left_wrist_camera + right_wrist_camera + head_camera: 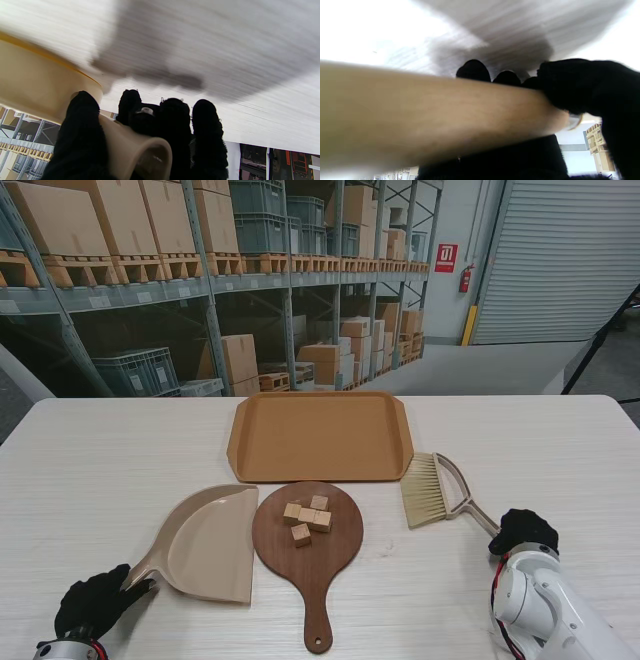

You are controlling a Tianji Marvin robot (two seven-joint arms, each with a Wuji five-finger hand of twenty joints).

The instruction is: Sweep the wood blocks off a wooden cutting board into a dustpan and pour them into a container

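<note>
Dustpan [205,542] handle in left hand [92,602]

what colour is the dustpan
Beige, a pale tan. The dustpan shows best in the stand view.

White table [90,470], warehouse shelving [150,270] behind.

Pale tan blocks [307,519] on dark brown board [310,565]; beige dustpan [205,545]; orange-brown tray [320,437]; black hands [92,602]; white streaked tabletop [90,470].
</note>
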